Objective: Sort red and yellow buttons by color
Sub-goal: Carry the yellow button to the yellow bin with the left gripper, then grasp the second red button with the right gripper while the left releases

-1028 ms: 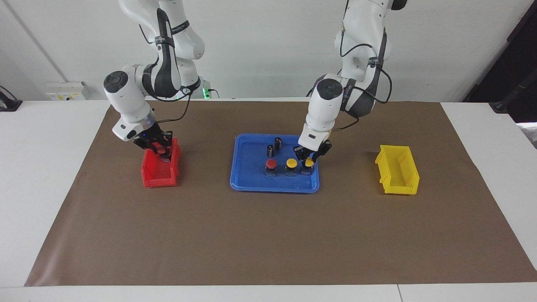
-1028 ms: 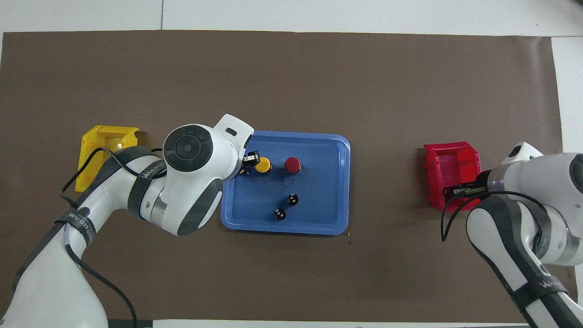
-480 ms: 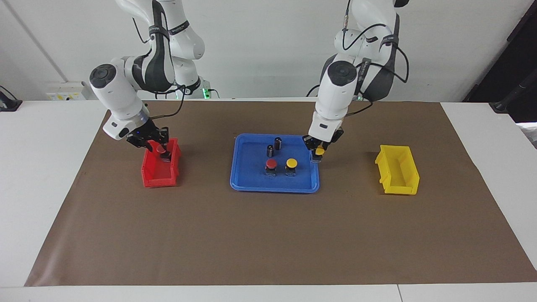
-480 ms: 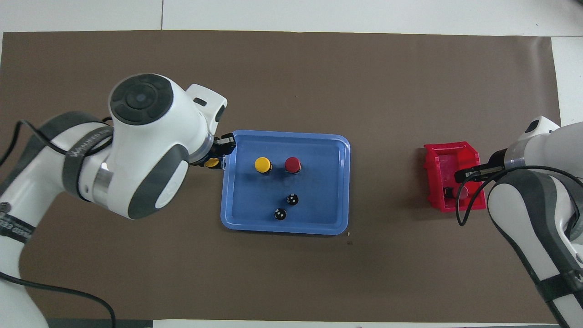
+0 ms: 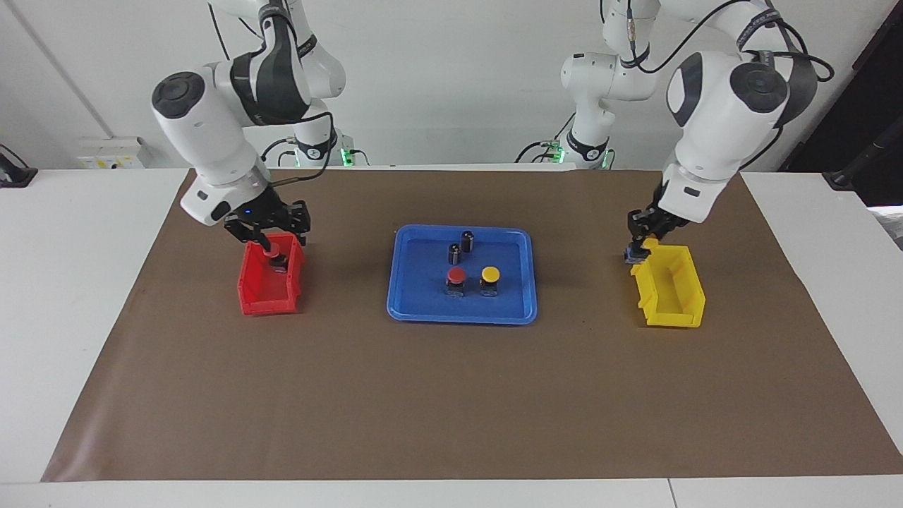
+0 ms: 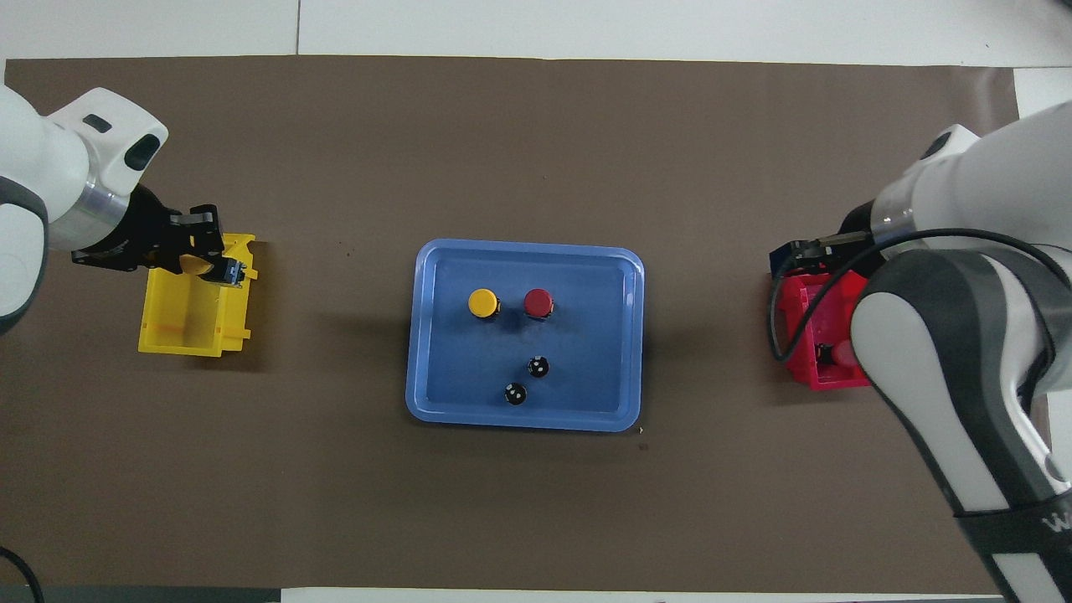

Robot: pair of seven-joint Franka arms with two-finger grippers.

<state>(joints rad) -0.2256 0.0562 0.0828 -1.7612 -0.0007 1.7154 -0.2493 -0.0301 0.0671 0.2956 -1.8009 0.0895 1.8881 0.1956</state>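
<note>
My left gripper (image 5: 643, 245) is shut on a yellow button (image 6: 199, 265) and hangs over the yellow bin (image 5: 674, 300), at its rim on the tray's side. My right gripper (image 5: 269, 229) is open just above the red bin (image 5: 262, 295). A red button (image 5: 271, 254) lies in that bin under the spread fingers, apart from them. On the blue tray (image 5: 462, 315) a red button (image 5: 456, 275) and a yellow button (image 5: 490, 273) stand side by side. In the overhead view the right arm covers much of the red bin (image 6: 806, 335).
Two dark cylinders (image 5: 467, 240) (image 5: 454, 252) without coloured caps stand on the tray, nearer to the robots than the buttons. The brown mat (image 5: 451, 409) covers the table. The tray lies midway between the two bins.
My left gripper lifted a yellow button off the tray and carried it over to the yellow bin. My right gripper opened and rose, leaving the red button in the red bin.
</note>
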